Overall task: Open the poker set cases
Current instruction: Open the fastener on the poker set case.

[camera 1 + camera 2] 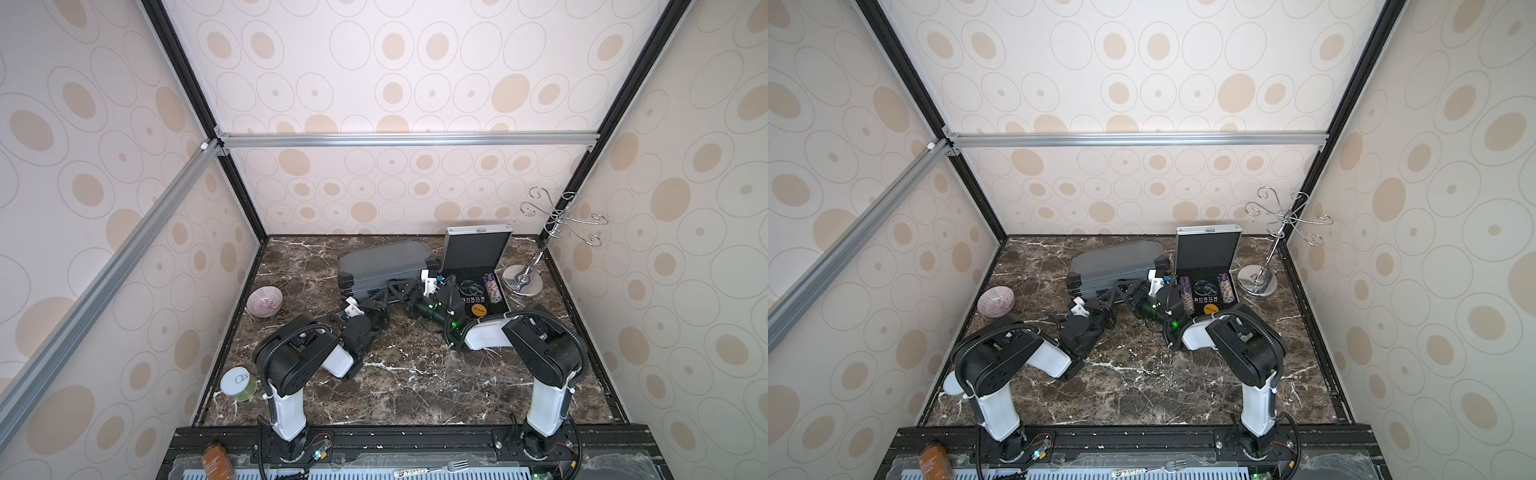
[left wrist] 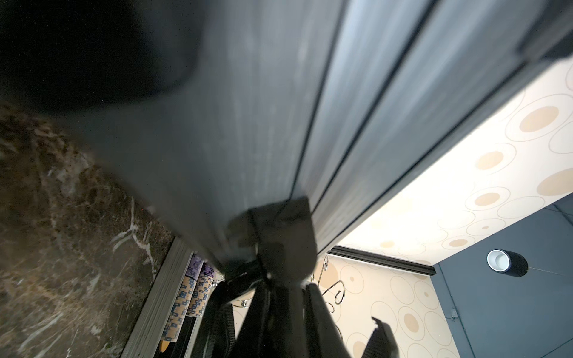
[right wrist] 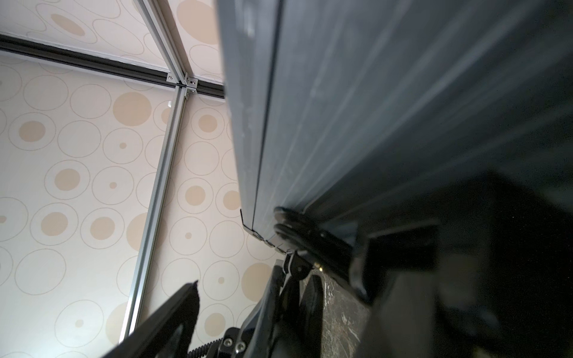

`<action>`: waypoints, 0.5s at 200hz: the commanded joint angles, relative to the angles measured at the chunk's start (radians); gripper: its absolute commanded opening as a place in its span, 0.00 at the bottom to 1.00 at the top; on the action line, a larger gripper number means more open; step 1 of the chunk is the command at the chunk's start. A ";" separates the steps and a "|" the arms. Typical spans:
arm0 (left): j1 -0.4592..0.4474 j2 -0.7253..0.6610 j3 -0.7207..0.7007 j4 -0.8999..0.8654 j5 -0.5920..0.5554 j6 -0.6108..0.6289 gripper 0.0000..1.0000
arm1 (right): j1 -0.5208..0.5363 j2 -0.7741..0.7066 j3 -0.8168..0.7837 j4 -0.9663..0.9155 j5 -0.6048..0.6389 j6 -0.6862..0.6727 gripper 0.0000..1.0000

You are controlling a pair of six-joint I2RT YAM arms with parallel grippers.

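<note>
At the left end effector [image 2: 279, 276], jaws together, tips against a black fitting [image 2: 279, 229] on the front seam of the dark grey case [image 1: 382, 259]; no telling whether pinched. Just beside it, at the same front edge, the right end effector [image 3: 242, 272], jaws wide apart. Grey lid down or nearly so. Immediately to the right-hand side, the silver case [image 1: 478, 245], lid upright, two chip rolls [image 1: 1185, 296] inside. Close beyond both cases, the back wall. Broad bare worktop [image 1: 415, 386] back toward the arm bases. Farther out: one bowl [image 1: 264, 301] leftward, one jar [image 1: 239, 384] by the left base, one wire stand [image 1: 523, 281] past the silver case. Two cases in all.
</note>
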 commanded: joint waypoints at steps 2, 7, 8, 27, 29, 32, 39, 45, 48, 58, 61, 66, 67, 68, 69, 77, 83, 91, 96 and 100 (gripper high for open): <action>-0.023 0.013 0.020 0.381 0.086 -0.294 0.00 | 0.014 -0.136 0.093 0.327 -0.054 0.045 0.89; -0.024 0.014 0.019 0.381 0.086 -0.295 0.00 | 0.014 -0.141 0.094 0.326 -0.052 0.046 0.90; -0.024 0.015 0.019 0.381 0.086 -0.295 0.00 | 0.014 -0.141 0.094 0.326 -0.052 0.047 0.89; -0.024 0.019 0.017 0.380 0.086 -0.298 0.00 | 0.015 -0.155 0.095 0.326 -0.052 0.053 0.89; -0.023 0.019 0.018 0.381 0.087 -0.299 0.00 | 0.014 -0.157 0.095 0.326 -0.051 0.053 0.89; -0.023 0.020 0.018 0.381 0.086 -0.298 0.00 | 0.014 -0.159 0.095 0.326 -0.049 0.054 0.89; -0.023 0.022 0.019 0.380 0.087 -0.299 0.00 | 0.015 -0.164 0.092 0.326 -0.045 0.056 0.89; -0.024 0.024 0.021 0.381 0.088 -0.299 0.00 | 0.015 -0.170 0.090 0.326 -0.040 0.058 0.89; -0.024 0.024 0.021 0.381 0.089 -0.300 0.00 | 0.015 -0.172 0.089 0.326 -0.040 0.058 0.89; -0.023 0.027 0.023 0.380 0.090 -0.301 0.00 | 0.015 -0.178 0.089 0.326 -0.037 0.062 0.89; -0.024 0.027 0.023 0.380 0.091 -0.300 0.00 | 0.015 -0.180 0.090 0.326 -0.036 0.065 0.89; -0.024 0.029 0.024 0.381 0.091 -0.301 0.00 | 0.015 -0.181 0.090 0.326 -0.036 0.069 0.89; -0.024 0.029 0.023 0.381 0.091 -0.300 0.00 | 0.015 -0.182 0.090 0.327 -0.034 0.069 0.89; -0.024 0.030 0.023 0.381 0.091 -0.301 0.00 | 0.014 -0.182 0.089 0.327 -0.034 0.070 0.89; -0.024 0.029 0.024 0.381 0.091 -0.301 0.00 | 0.015 -0.182 0.090 0.326 -0.034 0.071 0.89; -0.023 0.032 0.024 0.380 0.091 -0.301 0.00 | 0.014 -0.183 0.092 0.326 -0.034 0.074 0.89; -0.023 0.033 0.026 0.381 0.091 -0.301 0.00 | 0.015 -0.185 0.091 0.327 -0.031 0.078 0.89; -0.024 0.034 0.024 0.381 0.092 -0.302 0.00 | 0.015 -0.183 0.092 0.329 -0.027 0.088 0.89; -0.023 0.034 0.025 0.381 0.092 -0.302 0.00 | 0.014 -0.184 0.092 0.328 -0.027 0.092 0.89; -0.024 0.036 0.025 0.381 0.092 -0.301 0.00 | 0.015 -0.185 0.091 0.329 -0.027 0.093 0.89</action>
